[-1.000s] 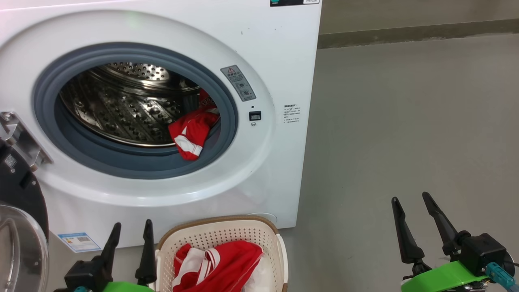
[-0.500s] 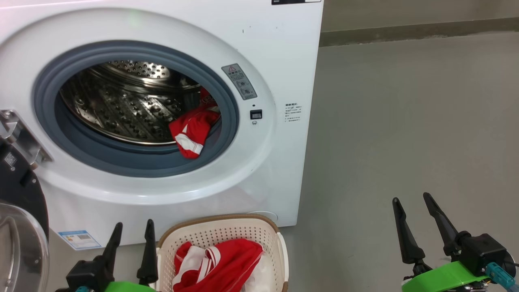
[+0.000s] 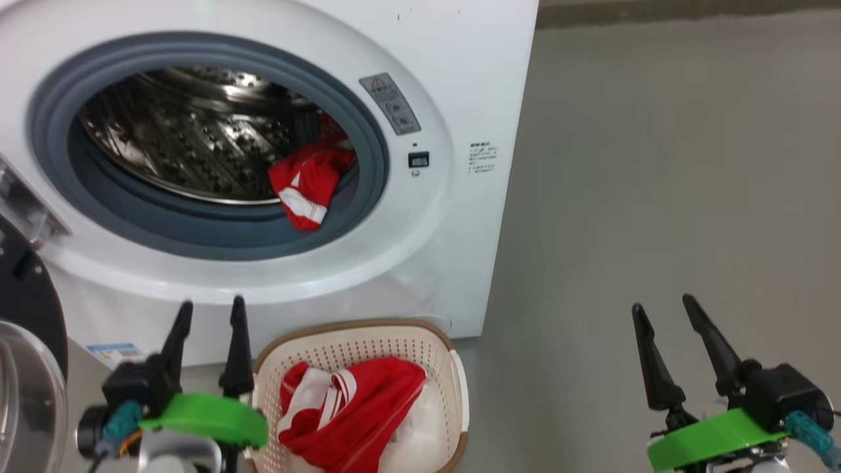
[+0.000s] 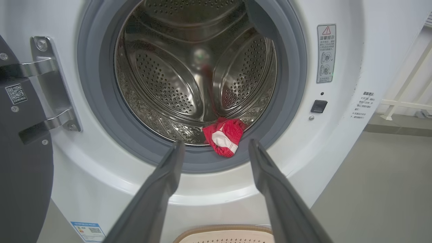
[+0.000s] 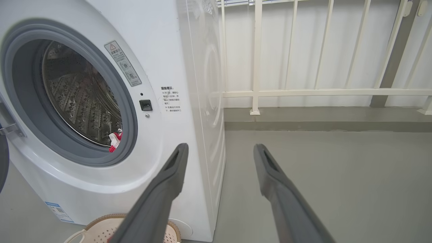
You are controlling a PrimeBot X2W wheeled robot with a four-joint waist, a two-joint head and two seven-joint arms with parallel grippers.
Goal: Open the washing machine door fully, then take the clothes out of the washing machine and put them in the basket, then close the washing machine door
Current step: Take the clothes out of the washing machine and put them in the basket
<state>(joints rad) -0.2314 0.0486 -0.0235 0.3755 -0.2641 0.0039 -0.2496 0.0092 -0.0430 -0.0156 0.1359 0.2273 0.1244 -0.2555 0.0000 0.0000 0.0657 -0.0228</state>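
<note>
The white washing machine (image 3: 460, 66) stands with its door (image 3: 26, 309) swung open at the far left, its black rim and glass bowl partly cut off. One piece of the red and white clothes (image 3: 305, 187) hangs over the grey gasket at the drum's lower right, also seen as clothes (image 4: 224, 136) and clothes (image 5: 115, 141). Another red and white garment (image 3: 348, 407) lies in the cream basket (image 3: 355, 328) on the floor before the machine. My left gripper (image 3: 211, 303) is open and empty, left of the basket, pointing at the drum (image 4: 216, 143). My right gripper (image 3: 662, 303) is open and empty over bare floor (image 5: 220, 146).
The door's metal hinge (image 4: 50, 84) juts from the machine's left side. Grey floor (image 3: 657, 164) spreads to the right of the machine. A white railing (image 5: 303, 91) on a low curb runs behind it. The basket rim (image 4: 222, 233) sits just under my left fingers.
The head camera has shifted, so the machine sits higher in the picture. My left gripper has moved toward the drum, showing more of its green wrist. The right gripper and clothes have stayed put.
</note>
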